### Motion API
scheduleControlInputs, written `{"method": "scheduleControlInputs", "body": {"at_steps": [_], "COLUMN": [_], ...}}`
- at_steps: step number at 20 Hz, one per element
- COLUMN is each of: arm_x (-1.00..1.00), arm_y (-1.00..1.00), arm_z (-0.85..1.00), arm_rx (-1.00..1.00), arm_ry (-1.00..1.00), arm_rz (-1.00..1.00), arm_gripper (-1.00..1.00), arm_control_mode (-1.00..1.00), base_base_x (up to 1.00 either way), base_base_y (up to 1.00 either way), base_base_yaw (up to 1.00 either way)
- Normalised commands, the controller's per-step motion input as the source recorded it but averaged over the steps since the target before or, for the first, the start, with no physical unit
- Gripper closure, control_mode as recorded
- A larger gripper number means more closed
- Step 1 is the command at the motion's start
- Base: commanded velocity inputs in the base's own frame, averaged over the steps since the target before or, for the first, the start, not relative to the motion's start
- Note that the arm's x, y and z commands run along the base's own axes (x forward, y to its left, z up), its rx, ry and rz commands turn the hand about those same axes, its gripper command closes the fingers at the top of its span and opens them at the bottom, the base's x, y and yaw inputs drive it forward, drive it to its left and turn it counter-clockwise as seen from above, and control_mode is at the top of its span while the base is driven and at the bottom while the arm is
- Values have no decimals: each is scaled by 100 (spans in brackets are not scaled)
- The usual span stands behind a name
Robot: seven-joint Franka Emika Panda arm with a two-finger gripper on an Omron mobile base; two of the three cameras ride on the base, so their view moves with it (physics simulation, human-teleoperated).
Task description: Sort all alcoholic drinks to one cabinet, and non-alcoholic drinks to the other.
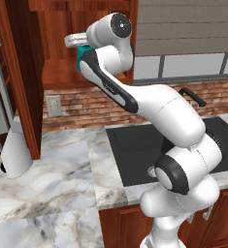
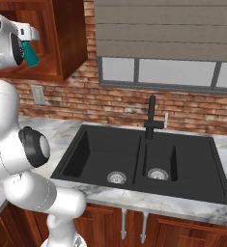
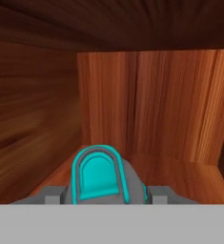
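Observation:
My gripper (image 3: 101, 196) is shut on the slim teal bottle (image 3: 98, 174), a non-alcoholic drink, and reaches into a reddish-brown wooden wall cabinet (image 3: 147, 109) left of the window. From the left base view the teal bottle (image 1: 80, 58) hangs under the hand (image 1: 74, 40), just above the cabinet's (image 1: 57, 77) bottom board. From the right base view the bottle (image 2: 32, 55) sits at the cabinet's (image 2: 66, 43) open front, under my gripper (image 2: 30, 34). Whether the bottle touches the board I cannot tell. Most of the bottle is hidden by the arm.
A black double sink (image 2: 100, 159) with a black faucet (image 2: 151, 118) is set in the marble counter (image 1: 52, 179) below and to the right. A brick wall with an outlet (image 1: 53, 105) runs behind. A pale grey object (image 1: 16, 155) stands at the counter's left.

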Motion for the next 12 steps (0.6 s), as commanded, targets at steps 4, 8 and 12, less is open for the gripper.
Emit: {"method": "scheduleControlInputs", "body": {"at_steps": [4,8,12], "arm_x": [11,-1,0], "arm_y": [0,0,0], "arm_z": [-2,4,0], "arm_rx": [3,3,1], "arm_ry": [3,0,0], "arm_rz": [-10,-11,-11], "arm_gripper": [100,100,100], "arm_control_mode": [-100,-100,-100], "base_base_x": [0,0,0], "base_base_y": [0,0,0], "base_base_yaw": [0,0,0]}}
